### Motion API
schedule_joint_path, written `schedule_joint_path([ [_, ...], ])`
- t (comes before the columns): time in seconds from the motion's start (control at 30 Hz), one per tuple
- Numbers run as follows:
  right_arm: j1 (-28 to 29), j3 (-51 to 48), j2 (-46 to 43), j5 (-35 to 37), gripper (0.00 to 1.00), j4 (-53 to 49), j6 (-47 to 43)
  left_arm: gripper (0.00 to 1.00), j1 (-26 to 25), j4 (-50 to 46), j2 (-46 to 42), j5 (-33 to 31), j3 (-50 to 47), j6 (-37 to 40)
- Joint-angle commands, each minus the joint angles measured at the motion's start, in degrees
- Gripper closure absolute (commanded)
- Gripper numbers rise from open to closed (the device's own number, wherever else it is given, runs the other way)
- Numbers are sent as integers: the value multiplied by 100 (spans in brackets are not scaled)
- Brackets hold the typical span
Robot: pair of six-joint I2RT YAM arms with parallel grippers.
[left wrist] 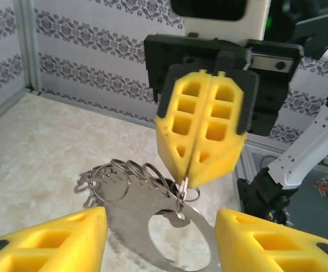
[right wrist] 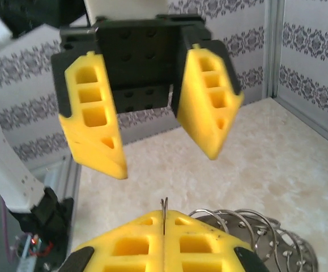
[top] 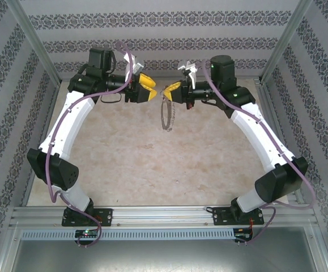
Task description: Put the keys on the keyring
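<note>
Beige marbled tabletop [top: 124, 164] beneath the keyring [top: 165, 113], damask-papered walls [top: 152, 22] all round.

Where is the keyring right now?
In the top view the keyring hangs from the shut right claw over the far middle of the table, with the open left claw facing it from the left.

Both arms are stretching forward and curving inward, elbows out wide, wrists pointing at each other. The left claw [top: 154, 90] is standing with its yellow fingers [right wrist: 93, 127] spread apart. The right claw [top: 167, 90] is pressing its fingers flat together, pinching the keyring [top: 165, 116] at the very tips, facing the left one closely.
</note>
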Motion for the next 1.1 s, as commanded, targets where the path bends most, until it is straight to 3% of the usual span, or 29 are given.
schedule_joint_path([
  [0.0, 86, 274, 41, 619, 100, -1181, -1189, 47, -46, -624, 106, 332, 287, 479],
  [0.57, 100, 873, 242, 270, 100, -1883, -1635, 50, -312, -1640, 537, 540, 539, 1293],
  [1.07, 96, 855, 304, -46, 100, -1842, -1627, 52, -478, -1656, 751, 570, 693, 1357],
])
